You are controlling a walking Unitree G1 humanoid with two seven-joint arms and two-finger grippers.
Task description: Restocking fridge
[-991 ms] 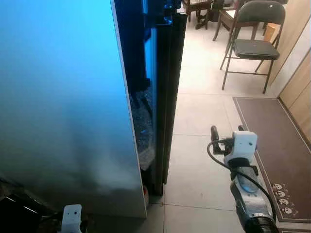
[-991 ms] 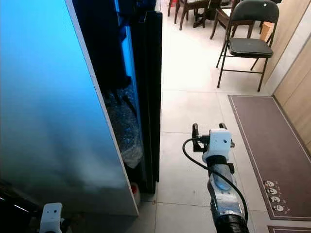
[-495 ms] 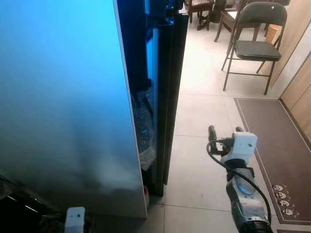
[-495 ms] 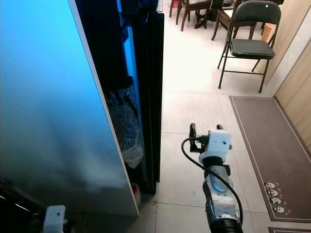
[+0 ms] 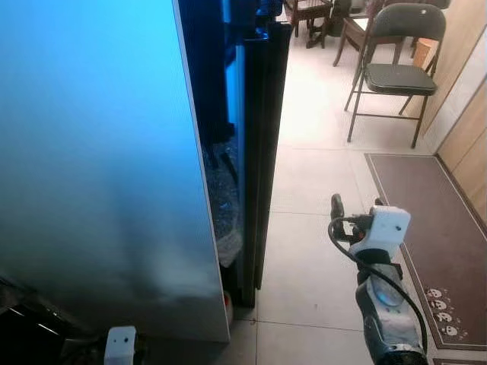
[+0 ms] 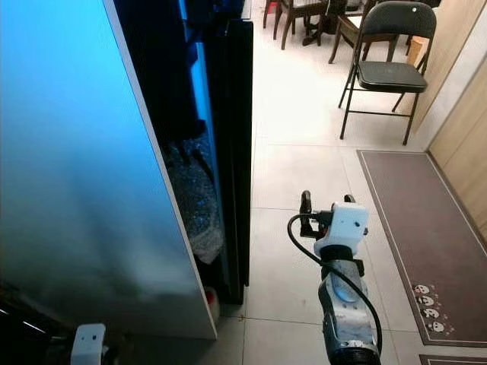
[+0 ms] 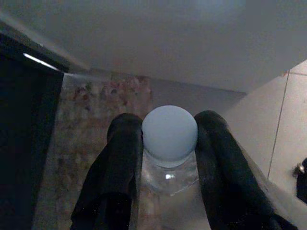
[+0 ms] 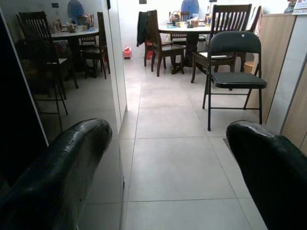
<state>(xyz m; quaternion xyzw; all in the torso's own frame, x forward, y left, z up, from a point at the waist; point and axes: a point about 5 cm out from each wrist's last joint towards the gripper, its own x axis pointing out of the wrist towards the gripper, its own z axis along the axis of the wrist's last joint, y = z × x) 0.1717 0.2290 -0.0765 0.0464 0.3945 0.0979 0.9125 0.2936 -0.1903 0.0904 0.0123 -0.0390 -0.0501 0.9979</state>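
**Carrying a bottle round to the fridge opening**

The robot is standing beside the fridge (image 5: pixel 99 152), facing its pale side wall, with the dark door (image 5: pixel 262 152) standing ajar just beyond. The left gripper (image 7: pixel 165 158) is hanging well above the floor, its two black fingers (image 7: pixel 120 163) closing on the neck of a clear bottle (image 7: pixel 169 143) with a pale round cap, which is the thing being restocked. The right gripper (image 8: pixel 168 158) is reaching forward over the tiled floor (image 5: pixel 312 182), fingers spread wide and carrying nothing, pointing toward a folding chair (image 8: pixel 232 72) and a dining table (image 8: pixel 192 29) further off.

Judging from this, the bottle is not yet shelved. Doing it well is probably meaning using the free right gripper on the door edge, swinging it wider, while keeping the bottle upright and clear of the fridge wall until the shelves are facing the robot
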